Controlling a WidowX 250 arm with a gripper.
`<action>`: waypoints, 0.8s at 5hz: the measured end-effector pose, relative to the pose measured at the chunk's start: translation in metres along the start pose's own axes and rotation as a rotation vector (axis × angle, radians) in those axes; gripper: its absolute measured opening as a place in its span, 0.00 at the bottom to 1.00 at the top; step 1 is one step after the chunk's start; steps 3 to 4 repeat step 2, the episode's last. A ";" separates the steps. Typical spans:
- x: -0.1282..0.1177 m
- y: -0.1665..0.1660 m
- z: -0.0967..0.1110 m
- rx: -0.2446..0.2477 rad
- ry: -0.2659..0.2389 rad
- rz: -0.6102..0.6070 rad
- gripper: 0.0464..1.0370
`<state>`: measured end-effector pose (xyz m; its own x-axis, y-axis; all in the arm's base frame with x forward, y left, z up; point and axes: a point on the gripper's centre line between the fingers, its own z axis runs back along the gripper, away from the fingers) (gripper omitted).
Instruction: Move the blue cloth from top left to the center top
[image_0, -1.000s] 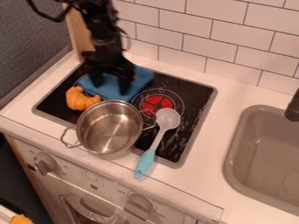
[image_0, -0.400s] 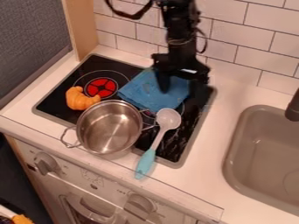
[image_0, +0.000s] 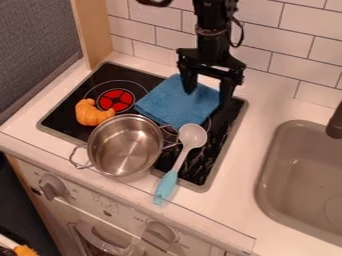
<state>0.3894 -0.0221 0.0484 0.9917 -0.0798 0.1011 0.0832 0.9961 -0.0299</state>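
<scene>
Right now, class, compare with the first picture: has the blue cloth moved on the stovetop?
Yes, rightward in the view: the blue cloth lay over the left burner and now lies to its right.

Beneath the claw (image_0: 208, 95), the cloth (image_0: 175, 103) lies on the stove (image_0: 141, 79). In front and to its left sits the pot (image_0: 127, 147), the spoon (image_0: 180, 161) beside it; farther left the croissant (image_0: 91, 114), rightward the sink (image_0: 297, 172), behind the wall (image_0: 267, 35)

Camera view, one: high on the near side, slanting down across the cooktop (image_0: 63, 115) toward the far tiled wall (image_0: 277, 42); close range.
</scene>
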 end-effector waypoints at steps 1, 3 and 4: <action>0.002 -0.007 0.037 -0.023 -0.054 -0.032 0.96; -0.009 -0.014 0.041 -0.061 -0.041 -0.062 0.96; -0.009 -0.014 0.041 -0.061 -0.041 -0.062 0.96</action>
